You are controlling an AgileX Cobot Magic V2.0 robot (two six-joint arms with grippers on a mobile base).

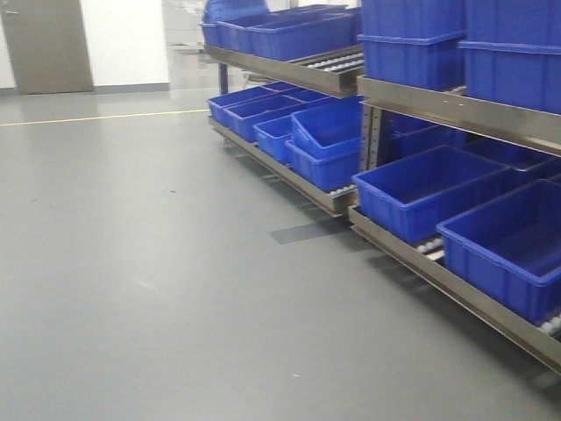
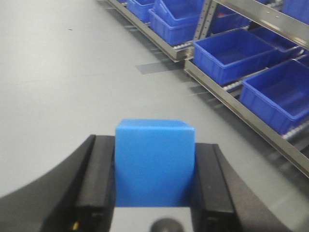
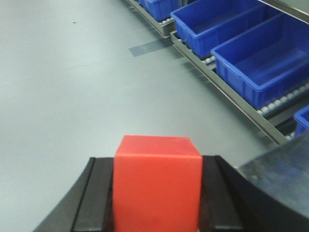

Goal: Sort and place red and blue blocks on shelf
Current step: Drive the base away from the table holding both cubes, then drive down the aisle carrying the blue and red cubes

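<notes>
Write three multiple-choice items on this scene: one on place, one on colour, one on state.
1. The blue block sits: A on the shelf; B between the left gripper's fingers; C on the floor.
2. The cube in the right gripper is: A red; B green; C yellow.
3. The two bins in the right wrist view are: A lidded; B full; C empty.
B: black fingers flank it. A: its faces show red. C: bare insides show.
</notes>
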